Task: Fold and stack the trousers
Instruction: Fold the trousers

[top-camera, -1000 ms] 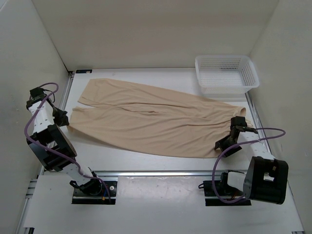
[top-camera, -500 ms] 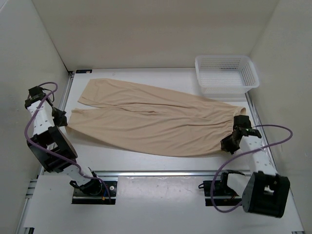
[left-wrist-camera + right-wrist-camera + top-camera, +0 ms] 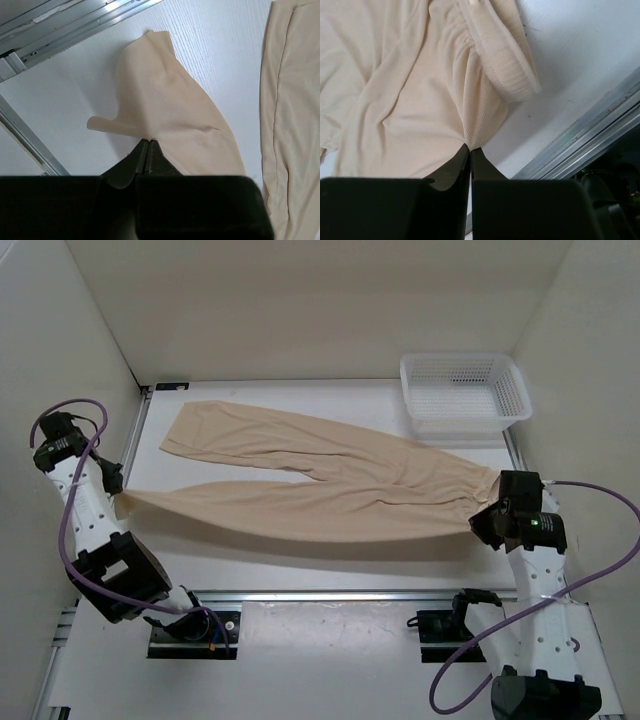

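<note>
One pair of beige trousers (image 3: 330,495) with two legs, one white mesh basket (image 3: 465,390), one tabletop (image 3: 300,572), my two hands, the left hand (image 3: 147,142) and the right hand (image 3: 470,147), two purple cables, left cable (image 3: 61,533) and right cable (image 3: 600,575).

1. No writing, label, brand name, number or sign can be read in any of the three views.
2. The surfaces in view are all plain or too small to make out.

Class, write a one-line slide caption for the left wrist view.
Left gripper shut on a leg end of the thin beige fabric trousers, above the white table.
</note>
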